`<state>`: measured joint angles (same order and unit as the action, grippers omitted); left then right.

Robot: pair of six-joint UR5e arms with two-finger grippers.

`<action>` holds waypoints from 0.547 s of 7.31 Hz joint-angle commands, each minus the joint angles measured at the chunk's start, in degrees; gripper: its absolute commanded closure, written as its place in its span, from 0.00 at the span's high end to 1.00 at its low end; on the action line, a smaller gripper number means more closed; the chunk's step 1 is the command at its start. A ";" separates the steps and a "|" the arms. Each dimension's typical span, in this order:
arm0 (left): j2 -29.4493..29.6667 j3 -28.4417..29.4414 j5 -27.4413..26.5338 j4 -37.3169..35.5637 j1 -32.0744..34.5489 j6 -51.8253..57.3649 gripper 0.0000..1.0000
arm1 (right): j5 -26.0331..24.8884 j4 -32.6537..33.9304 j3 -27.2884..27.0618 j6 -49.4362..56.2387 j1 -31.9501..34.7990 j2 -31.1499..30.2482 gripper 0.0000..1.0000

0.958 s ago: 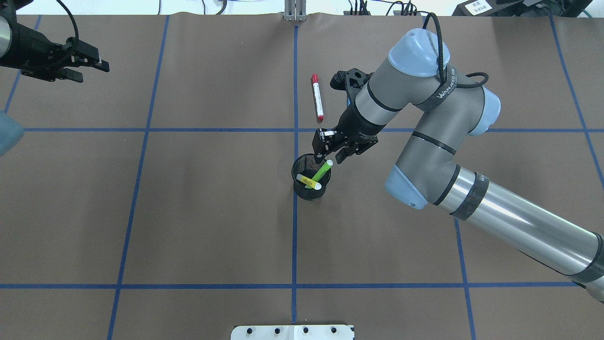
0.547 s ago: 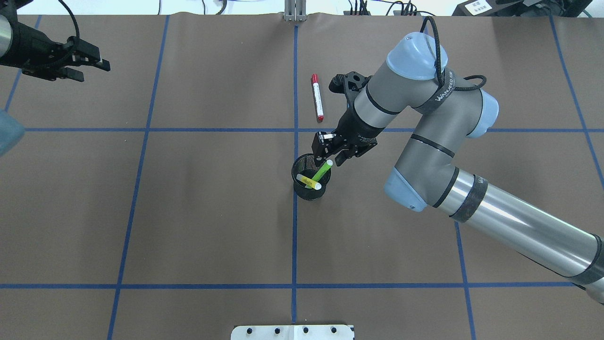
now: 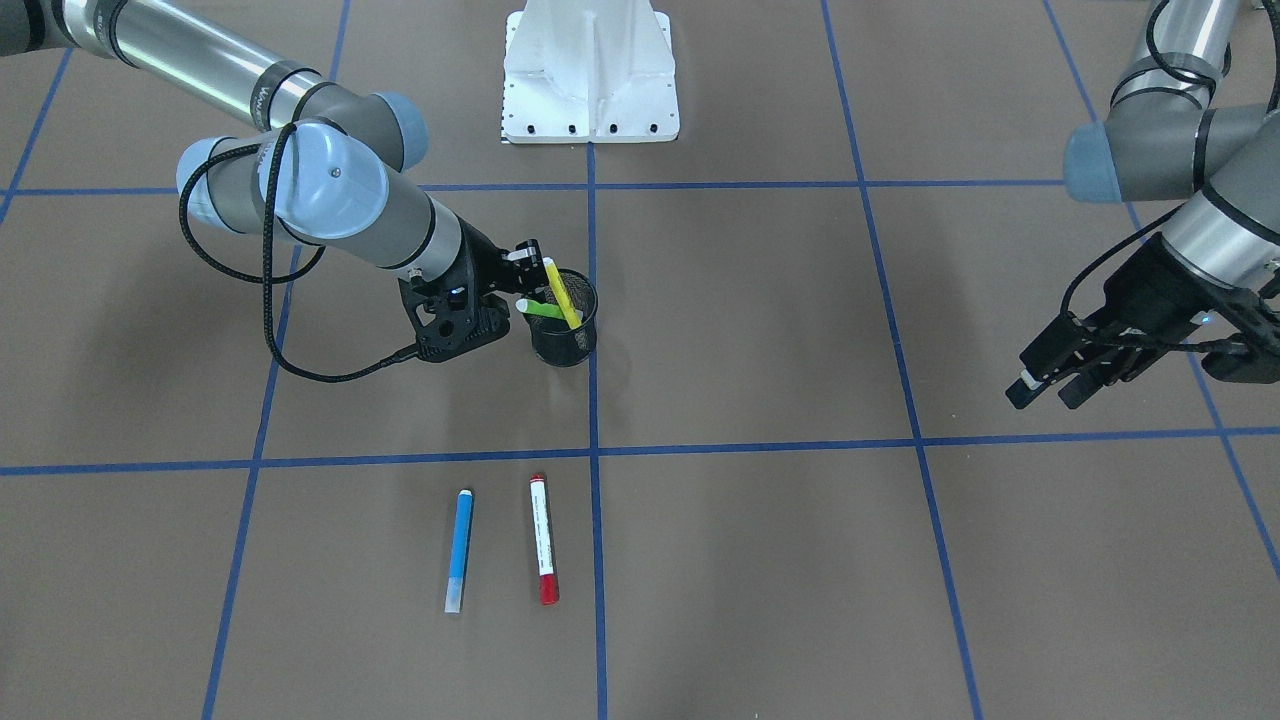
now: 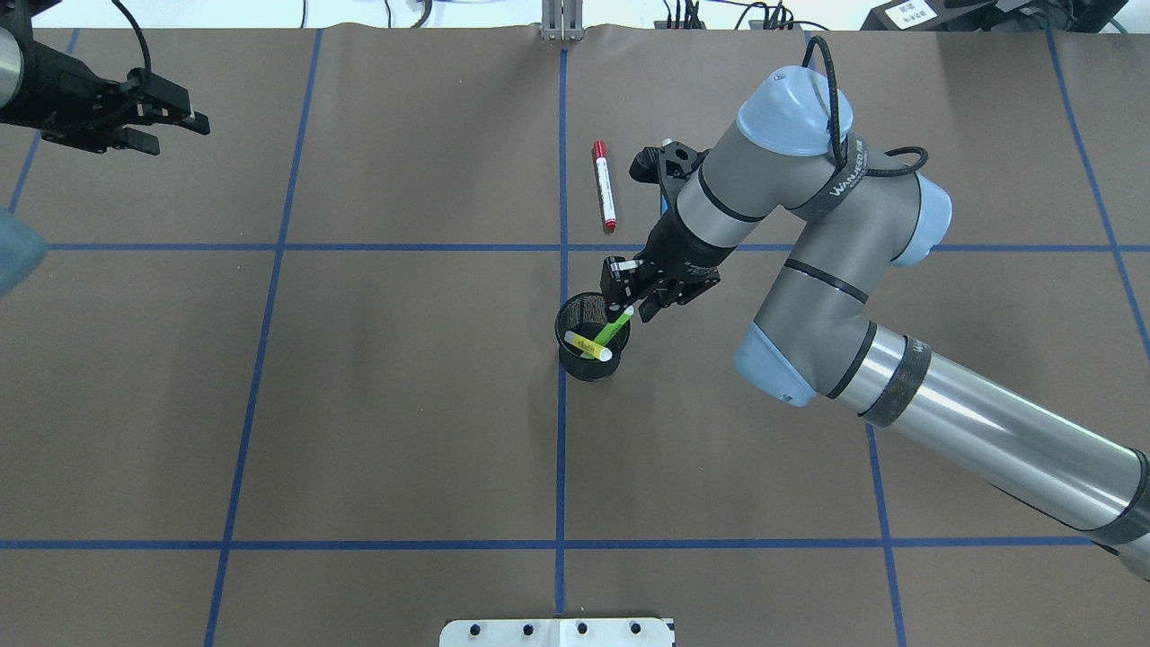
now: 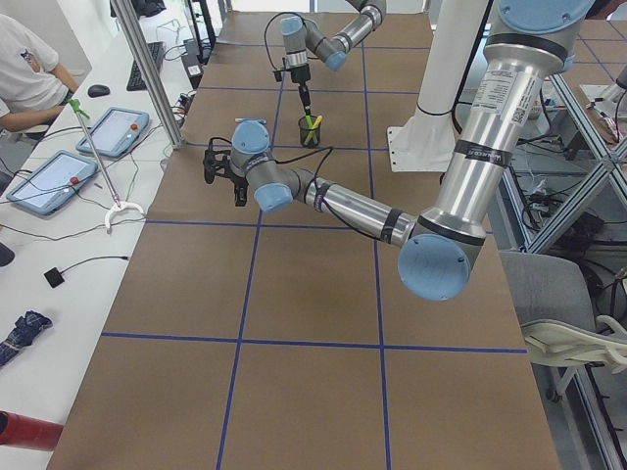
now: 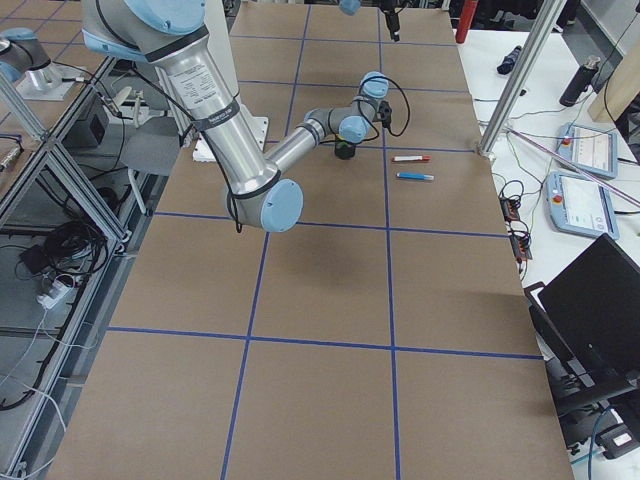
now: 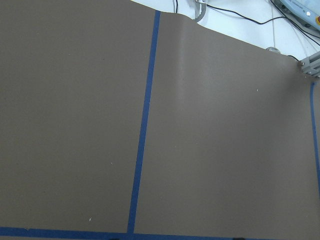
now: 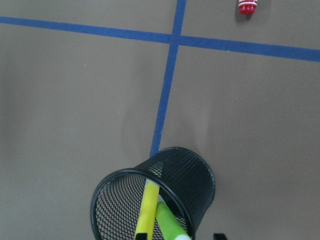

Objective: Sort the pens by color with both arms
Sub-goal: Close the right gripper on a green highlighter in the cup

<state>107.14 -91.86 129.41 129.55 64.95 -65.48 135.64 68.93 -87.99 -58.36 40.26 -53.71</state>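
Observation:
A black mesh cup [image 4: 584, 364] stands at the table's middle and holds a green pen [image 4: 611, 329] and a yellow pen [image 4: 588, 345], both leaning. My right gripper [image 4: 631, 310] hovers open at the cup's far rim, its fingers on either side of the green pen's pale tip. The right wrist view looks down on the cup [image 8: 195, 175] with the yellow pen [image 8: 146, 210] and the green pen [image 8: 167, 222] inside. A red-capped white pen [image 3: 543, 540] and a blue pen [image 3: 459, 550] lie side by side on the table beyond the cup. My left gripper [image 4: 171, 121] hangs open and empty at the far left.
The white pedestal base [image 3: 590, 80] stands at the robot's side of the table. Blue tape lines grid the brown surface. In the overhead view my right arm covers the blue pen. A person sits at a side table [image 5: 59, 166] with tablets.
My right gripper has edged down and closer to the cup, now straddling the green pen's tip. The left arm has hardly moved.

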 commanded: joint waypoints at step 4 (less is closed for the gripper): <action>-0.18 0.10 -0.04 0.00 0.00 0.09 0.81 | -0.47 0.24 0.01 0.08 0.00 0.71 0.40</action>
<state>107.00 -91.80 129.40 129.55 64.95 -65.39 135.34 69.18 -88.01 -58.34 40.25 -53.07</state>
